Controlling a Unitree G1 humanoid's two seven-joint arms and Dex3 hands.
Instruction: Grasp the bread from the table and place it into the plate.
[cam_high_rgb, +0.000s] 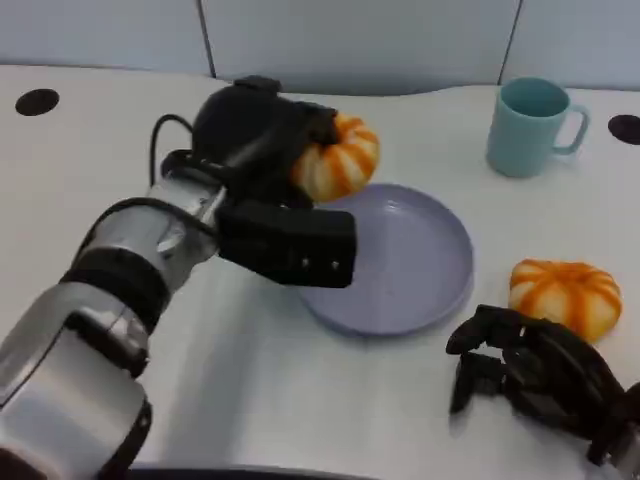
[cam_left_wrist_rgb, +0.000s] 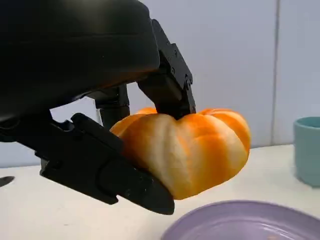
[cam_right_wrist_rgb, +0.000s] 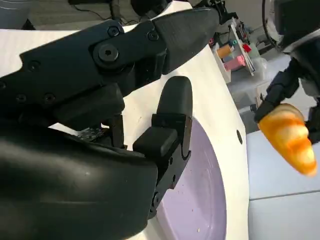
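Bread (cam_left_wrist_rgb: 187, 150), ridged, probably light, soft and crushable, clamped across its sides in left robot hand (cam_high_rgb: 262, 150), aloft above plate (cam_high_rgb: 420, 270) rim; right robot hand (cam_high_rgb: 535, 375) empty, fingers curled, on bench (cam_high_rgb: 280, 400).

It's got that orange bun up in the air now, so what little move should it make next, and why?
Probably carry the bread a little further over the purple plate and lower it. The left robot hand holds it lifted near the plate's far rim, not above the middle, so letting go now might drop it on the edge. The right robot hand rests on the table beside a second bun.
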